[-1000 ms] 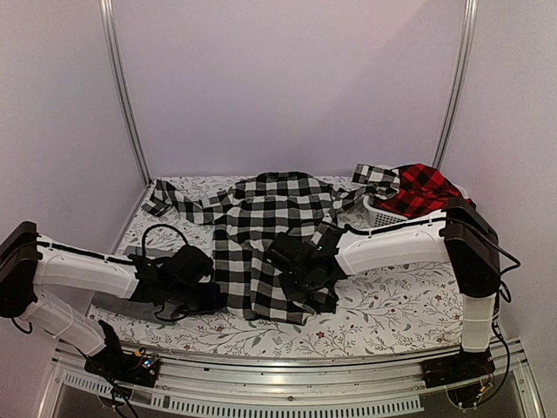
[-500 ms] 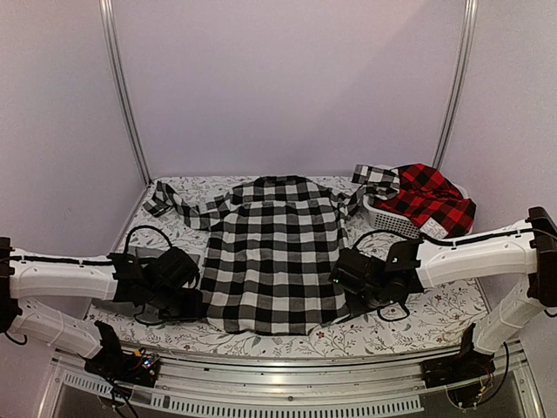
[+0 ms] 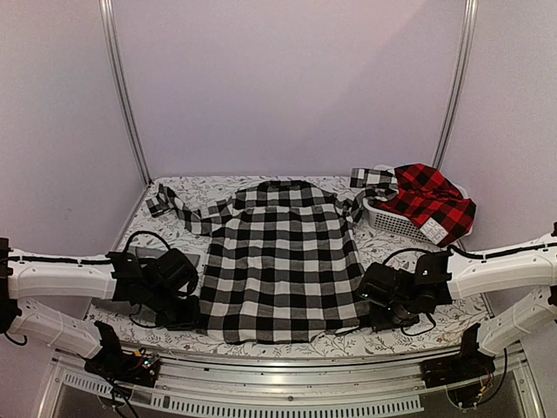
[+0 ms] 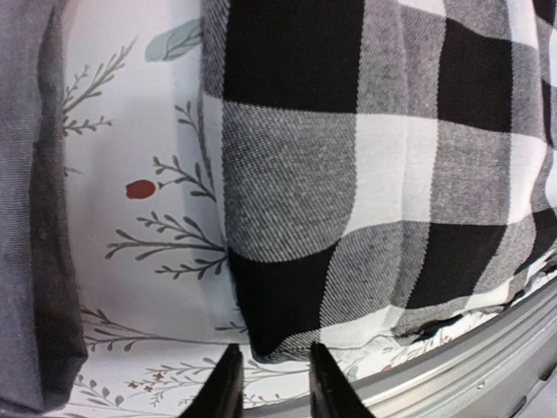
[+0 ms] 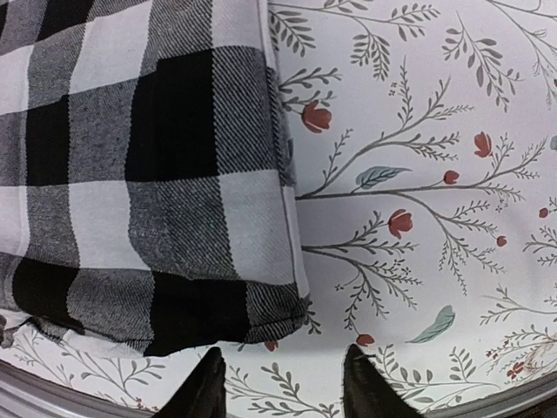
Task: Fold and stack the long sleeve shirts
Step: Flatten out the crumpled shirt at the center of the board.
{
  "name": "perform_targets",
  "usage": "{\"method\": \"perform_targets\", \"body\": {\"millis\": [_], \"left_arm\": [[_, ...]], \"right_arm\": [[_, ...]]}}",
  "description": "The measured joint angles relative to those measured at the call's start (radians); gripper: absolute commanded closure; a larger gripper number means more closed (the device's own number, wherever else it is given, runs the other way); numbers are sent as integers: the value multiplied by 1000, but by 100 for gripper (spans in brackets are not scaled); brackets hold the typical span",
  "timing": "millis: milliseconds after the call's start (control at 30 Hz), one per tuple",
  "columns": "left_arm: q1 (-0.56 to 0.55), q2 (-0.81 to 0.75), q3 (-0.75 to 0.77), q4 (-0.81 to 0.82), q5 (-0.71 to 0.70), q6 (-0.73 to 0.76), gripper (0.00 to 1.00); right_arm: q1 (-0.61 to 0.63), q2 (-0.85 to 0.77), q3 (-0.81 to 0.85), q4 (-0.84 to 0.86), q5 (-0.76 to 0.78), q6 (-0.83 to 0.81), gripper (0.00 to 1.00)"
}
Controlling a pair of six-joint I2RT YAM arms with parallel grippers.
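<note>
Spread flat on worktop (image 3: 387, 248): black-and-white check shirt (image 3: 278, 261), hem toward near edge. At hem corners: left gripper (image 4: 277, 387) and right gripper (image 5: 280, 387), both with fingers parted, holding nothing. Beside left gripper: grey shirt (image 4: 30, 218). In basket (image 3: 392, 222): red-and-black check shirt (image 3: 426, 198).

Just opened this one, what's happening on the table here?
Two arms are working on the black-and-white check shirt, which lies spread flat on the table. The left gripper and right gripper sit open at its two near hem corners, gripping nothing. A grey shirt lies beside the left gripper; the red-and-black shirt is draped over the white basket. This shirt is not folded yet.
</note>
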Motion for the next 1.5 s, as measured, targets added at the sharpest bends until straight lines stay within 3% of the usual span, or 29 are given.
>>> {"method": "perform_targets", "body": {"millis": [133,300,400,600,767,1067,1233,1500], "left_arm": [[1,-2,79,-40,15,5,53],[47,-27,221,-85,18,29,53],[156,-35,287,-90,19,85,53],[438,39,394,-47,37,232,53],[669,205,485,76,59,313,53],[929,540,662,256,66,348,55],[992,727,835,288,0,368,55],[1023,974,1067,262,-85,417,55]], "right_arm": [[0,-79,32,-61,12,10,44],[-31,-106,196,-82,37,-56,58],[-72,-59,277,-26,25,-138,65],[-121,120,313,115,-46,-256,67],[-146,171,170,196,-120,-269,68],[-150,103,-37,319,-219,-188,67],[-150,99,7,272,-196,-179,58],[-156,53,255,167,-96,-241,51]]}}
